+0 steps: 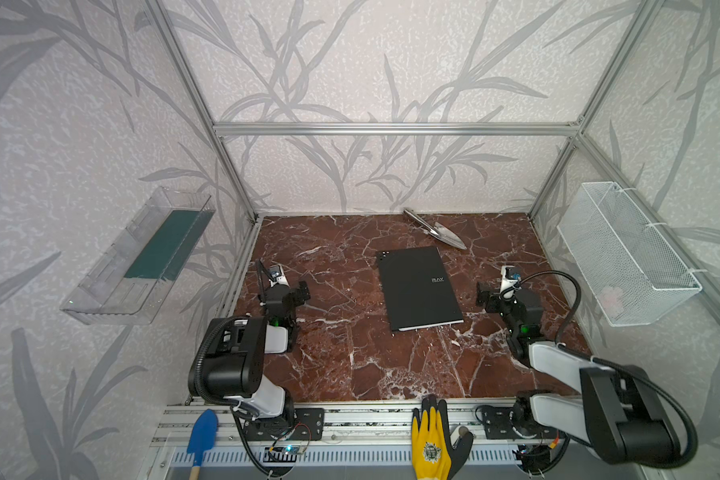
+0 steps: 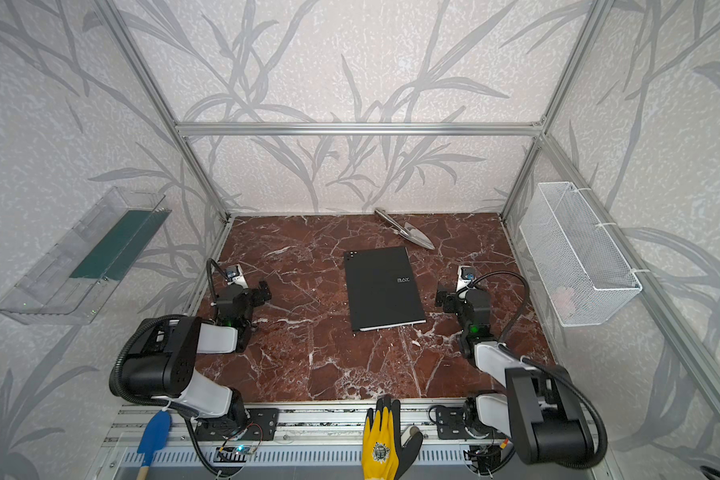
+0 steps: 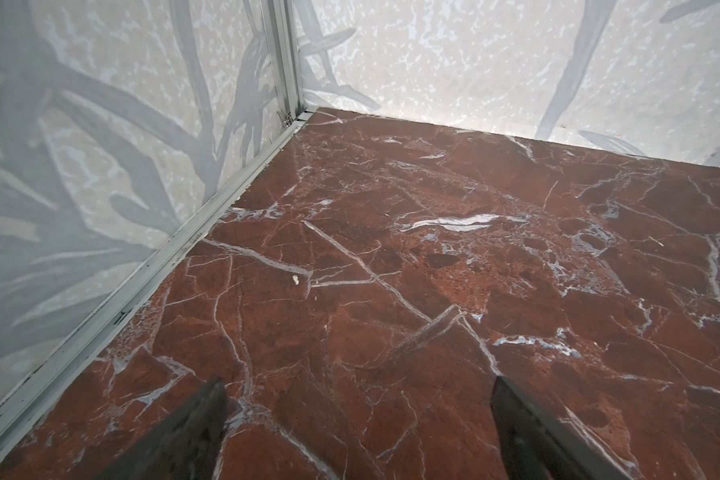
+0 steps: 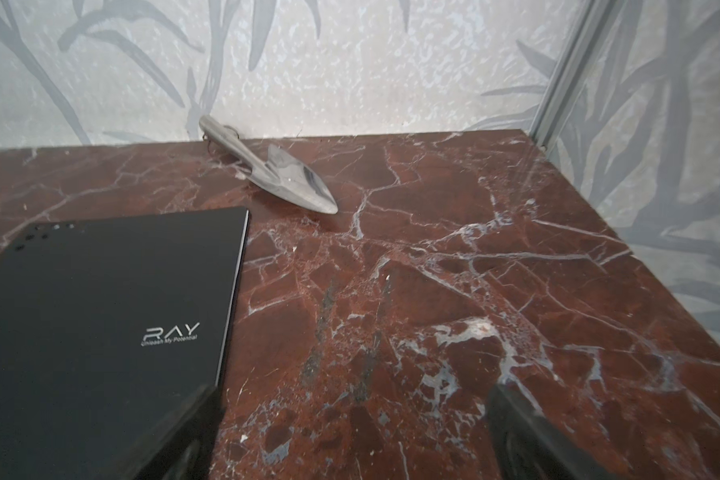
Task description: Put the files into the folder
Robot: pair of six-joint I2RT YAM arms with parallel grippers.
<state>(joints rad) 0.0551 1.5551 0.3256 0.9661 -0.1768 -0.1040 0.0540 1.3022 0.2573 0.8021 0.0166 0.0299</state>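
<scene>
Folder (image 1: 418, 289) closed, flat at centre of table (image 1: 333, 365), between claws, touching neither. Left claw (image 3: 358, 386), right claw (image 4: 354, 390): spread wide, empty. No loose files seen; pale strip (image 1: 429, 325) along folder's near edge. Probably light, thin, stiff, slick cover; best pinched at long edge nearest right claw.

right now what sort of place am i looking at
Probably a staged robot test cell: a silver aluminium-profile frame around leaf-patterned wallpaper panels, two black-and-white robot arms mounted at the front, a red-brown marble-look tabletop.
</scene>
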